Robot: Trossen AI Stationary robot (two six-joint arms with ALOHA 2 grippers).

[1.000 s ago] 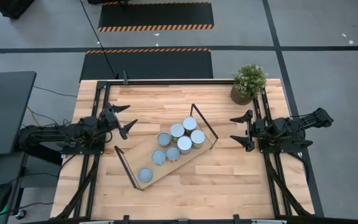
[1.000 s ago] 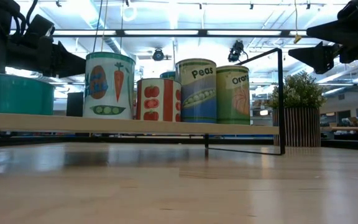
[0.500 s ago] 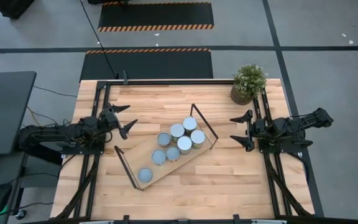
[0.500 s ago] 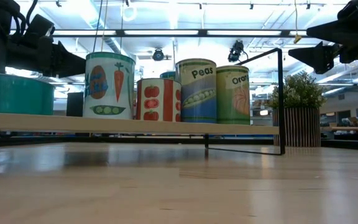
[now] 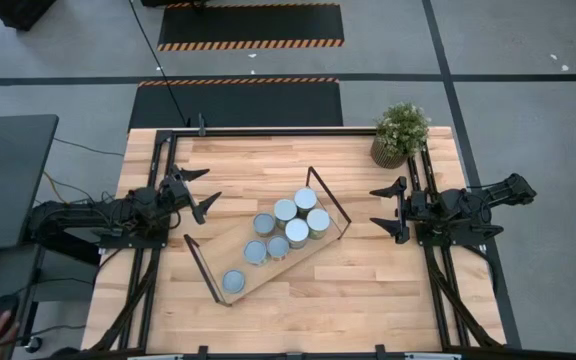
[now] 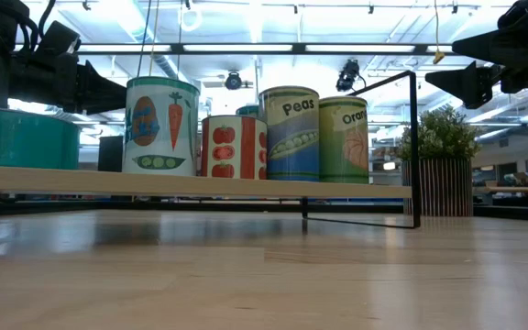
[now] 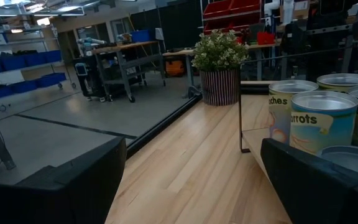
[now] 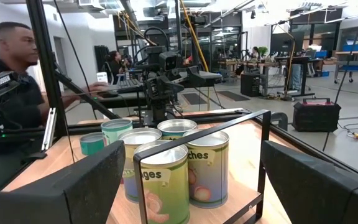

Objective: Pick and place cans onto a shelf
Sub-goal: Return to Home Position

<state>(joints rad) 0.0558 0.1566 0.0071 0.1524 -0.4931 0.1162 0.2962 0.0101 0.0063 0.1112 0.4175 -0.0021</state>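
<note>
Several cans (image 5: 288,226) with silvery round tops stand upright on the light-wood shelf (image 5: 253,274), which lies slantwise on the table with black wire frames at both short ends. Most cans cluster toward its far right end; one can (image 5: 233,283) stands alone near its near left end. In the low view the cans (image 6: 289,134) show coloured vegetable labels. My left gripper (image 5: 204,190) is open, above the table left of the shelf. My right gripper (image 5: 388,209) is open, above the table right of the shelf. Both are empty.
A potted green plant (image 5: 400,132) stands at the table's far right corner. Black rails run along the table's left and right edges. A person sits at a desk beyond the table's left side, seen in the right wrist view (image 8: 11,81). Bare wood lies near the table's near edge.
</note>
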